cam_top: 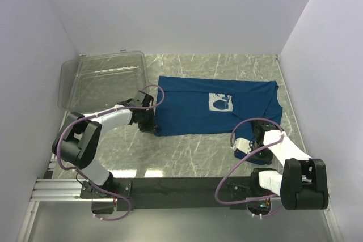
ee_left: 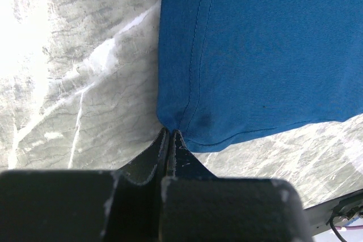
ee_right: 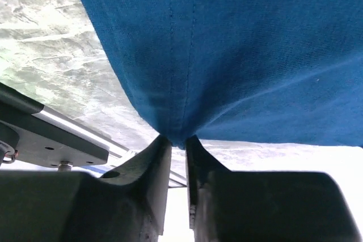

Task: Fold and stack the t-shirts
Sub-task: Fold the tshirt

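Observation:
The dark blue t-shirt (cam_top: 193, 109) lies spread on the marble table, its pale mouse print (cam_top: 221, 103) facing up. My left gripper (cam_top: 148, 124) is at the shirt's near-left corner. In the left wrist view the jaws (ee_left: 169, 133) are pressed together on the hemmed corner (ee_left: 187, 123), and the cloth puckers towards the tips. My right gripper (cam_top: 261, 143) is at the shirt's near-right edge. In the right wrist view it (ee_right: 177, 140) pinches a fold of blue cloth (ee_right: 227, 55) down at the table top.
A clear plastic bin (cam_top: 102, 77) stands at the back left, close to the left arm's elbow. White walls close in the table on three sides. The black rail with the arm bases (cam_top: 181, 188) runs along the near edge.

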